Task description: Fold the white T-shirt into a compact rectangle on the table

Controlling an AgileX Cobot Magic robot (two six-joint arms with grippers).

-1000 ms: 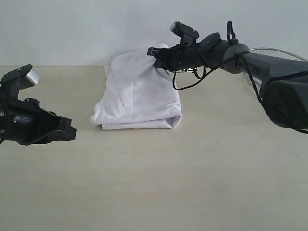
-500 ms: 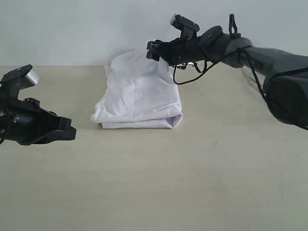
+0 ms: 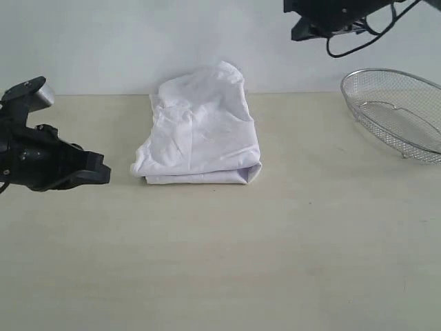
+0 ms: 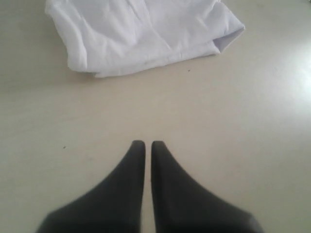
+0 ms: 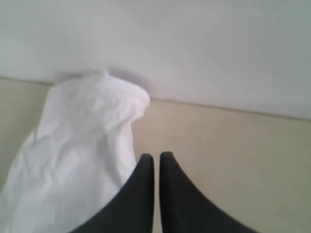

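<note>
The white T-shirt lies folded in a thick bundle on the beige table, its far end humped up against the back wall; no lettering shows. It also shows as the T-shirt in the left wrist view and the T-shirt in the right wrist view. My left gripper hovers low at the left, apart from the shirt, shut and empty. High at the upper right, well above the table, my right gripper is shut with nothing in it.
A silver wire-mesh basket stands at the back right of the table. A pale wall runs along the table's far edge right behind the shirt.
My right gripper has let go of the shirt's far end, risen and drawn back to the upper right, uncovering the basket. The shirt's far end stays humped up. The left arm has barely moved.
</note>
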